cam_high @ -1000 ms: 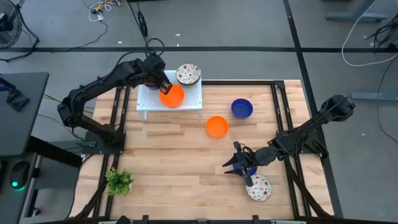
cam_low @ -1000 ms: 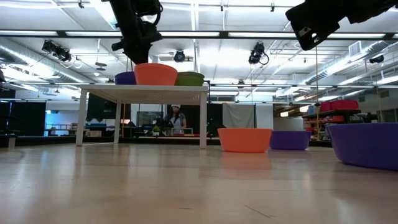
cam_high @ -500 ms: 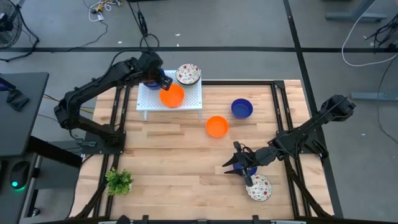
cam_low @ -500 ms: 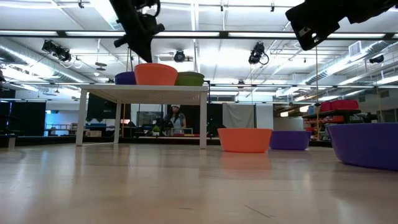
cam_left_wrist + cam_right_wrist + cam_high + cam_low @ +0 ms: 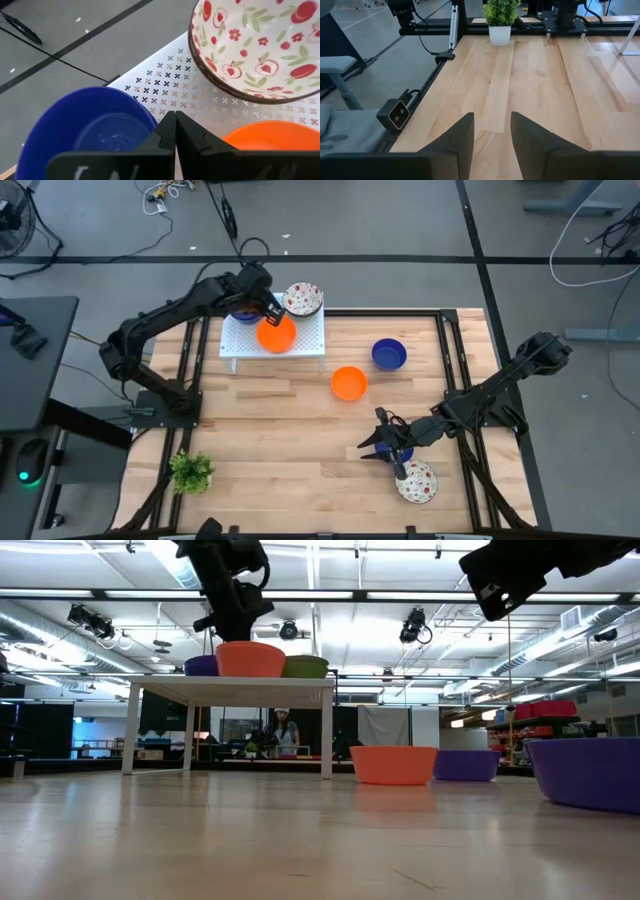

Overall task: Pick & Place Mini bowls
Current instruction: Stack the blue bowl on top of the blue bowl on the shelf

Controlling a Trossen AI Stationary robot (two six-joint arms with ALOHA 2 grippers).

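Note:
On the white perforated rack [image 5: 300, 340] at the far left stand three mini bowls: a blue one [image 5: 85, 125], an orange one [image 5: 277, 336] and a white speckled one [image 5: 302, 299]. My left gripper [image 5: 175, 131] hovers shut just above the rack, between the blue and orange bowls, touching nothing that I can see. On the table lie an orange bowl [image 5: 349, 383], a blue bowl [image 5: 389, 354] and a speckled bowl [image 5: 417, 481]. My right gripper [image 5: 384, 444] waits open over the table's near right, beside another blue bowl [image 5: 403, 452].
A small green plant [image 5: 190, 471] stands at the near left corner. Black frame rails [image 5: 443, 340] border the wooden table. Bare wood lies in the table's middle and left part, between the rack and the plant.
My left gripper has drawn back from the orange bowl's rim on the rack, a little toward the far edge and then toward the right, and its fingers have shut. The orange bowl stays where it was on the rack. The right arm has kept still.

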